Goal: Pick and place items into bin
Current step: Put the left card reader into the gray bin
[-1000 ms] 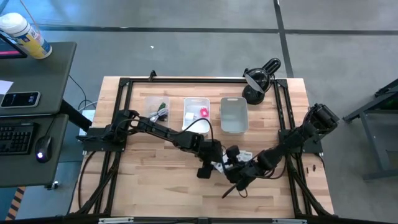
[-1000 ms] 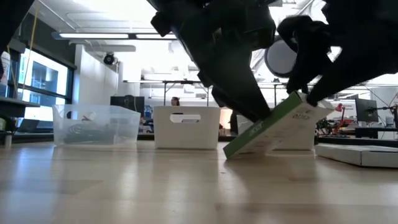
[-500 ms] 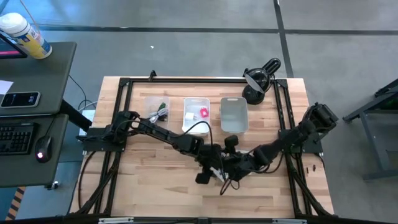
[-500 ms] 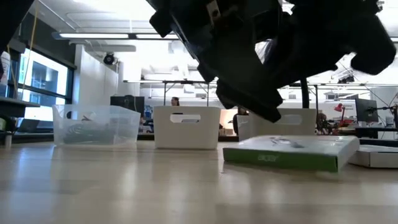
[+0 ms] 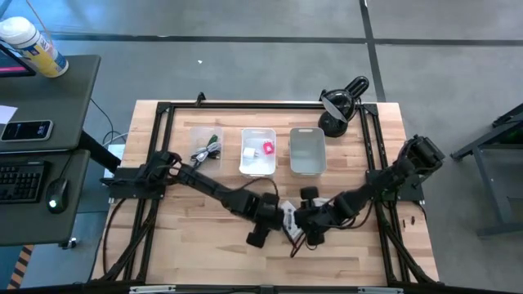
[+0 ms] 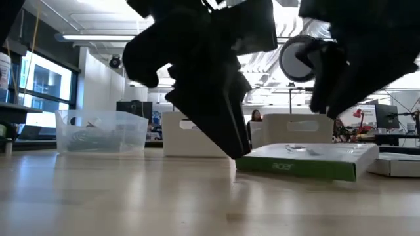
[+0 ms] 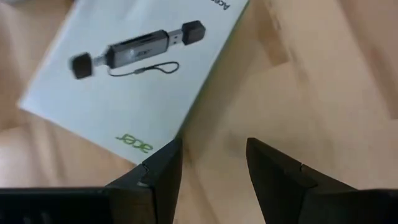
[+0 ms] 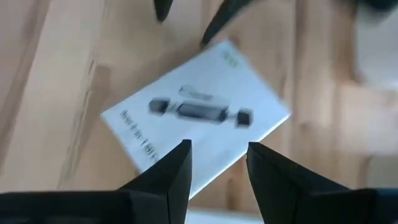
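Note:
A white packet (image 5: 290, 217) with a green edge and a printed card-reader picture lies flat on the wood between my two grippers; it also shows as the packet (image 7: 137, 68), the packet (image 8: 196, 115) and the packet (image 6: 305, 160). My left gripper (image 5: 268, 222) is open, low at the packet's left near corner (image 7: 152, 155). My right gripper (image 5: 307, 220) is open and hovers just right of the packet, its fingers (image 8: 171, 171) above it. A second packet (image 6: 394, 164) lies farther right. The green pen and black cable sit in the clear bin (image 5: 206, 145); the pink piece and white cube sit in the white bin (image 5: 259, 152). My left gripper has one fingertip (image 7: 163, 163) right at the packet's near corner (image 7: 152, 155), slanting down from the table's left. I cannot tell whether it touches the packet. The packet lies flat on the table.
Three bins stand in a row at the far side; the third is a grey bin (image 5: 308, 152). A black stand (image 5: 339, 106) sits at the far right corner. A black frame (image 5: 163, 110) borders the table. Bare wood lies to the left and near side.
The packet stood tilted on one edge between the two grippers a second ago; it has dropped flat on the table. My left gripper has drawn back toward the table's near left. My right gripper has stayed nearly in place, over the packet.

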### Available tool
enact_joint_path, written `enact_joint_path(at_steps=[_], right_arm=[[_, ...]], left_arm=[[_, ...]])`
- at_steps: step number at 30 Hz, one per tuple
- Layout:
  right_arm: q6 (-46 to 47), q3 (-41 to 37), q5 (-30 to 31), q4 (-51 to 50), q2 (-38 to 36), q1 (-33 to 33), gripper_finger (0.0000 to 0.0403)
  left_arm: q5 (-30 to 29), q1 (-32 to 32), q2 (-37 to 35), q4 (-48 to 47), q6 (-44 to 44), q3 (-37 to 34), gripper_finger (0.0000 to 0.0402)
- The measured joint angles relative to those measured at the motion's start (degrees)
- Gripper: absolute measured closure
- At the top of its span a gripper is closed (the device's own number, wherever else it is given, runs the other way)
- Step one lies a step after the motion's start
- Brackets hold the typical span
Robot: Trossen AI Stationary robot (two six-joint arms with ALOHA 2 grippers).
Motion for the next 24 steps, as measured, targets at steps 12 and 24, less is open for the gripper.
enact_joint_path(at_steps=[12,24], right_arm=[[10.36,-3.68,-11.5,4.08,-0.15,-2.82,0.0258],[13.22,-5.75,-14.45,5.57,-3.29,-5.27,0.0258]], left_arm=[[-19.28,-4.45,-0.17,-7.78,0.52,3.06,0.0236],[-22.35,-4.36,-0.2,-9.52,-0.09,3.87,0.0236]])
